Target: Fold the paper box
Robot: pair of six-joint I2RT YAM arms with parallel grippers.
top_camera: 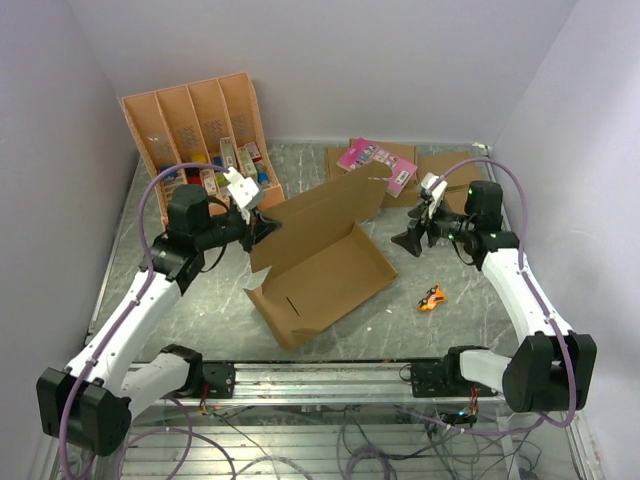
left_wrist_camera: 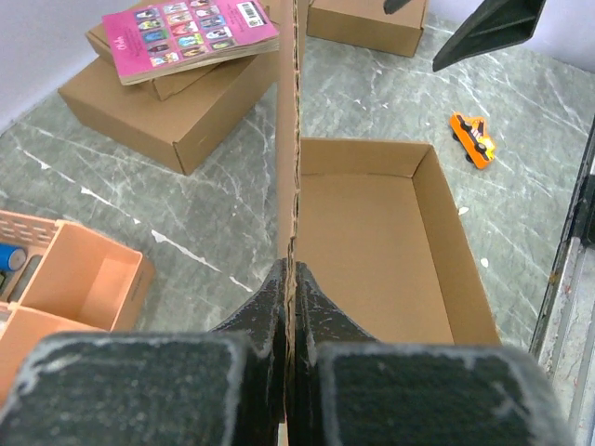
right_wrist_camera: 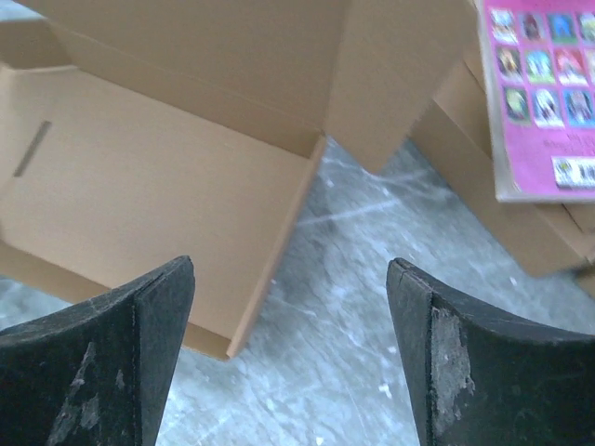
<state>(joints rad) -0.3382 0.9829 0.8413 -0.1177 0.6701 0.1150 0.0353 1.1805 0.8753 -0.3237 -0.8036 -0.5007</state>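
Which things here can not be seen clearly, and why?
- Top view: items in the compartment tray are too small to identify.
- Left wrist view: the left gripper covers the near end of the paper box flap.
- Right wrist view: the pink booklet is blurred and cut by the right edge.

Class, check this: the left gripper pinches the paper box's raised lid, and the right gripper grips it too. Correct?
No: the right gripper is open and holds nothing, as the right wrist view shows. The left gripper does pinch the lid of the paper box.

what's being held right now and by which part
The left gripper pinches the paper box by the edge of its raised flap; the right gripper is open, empty.
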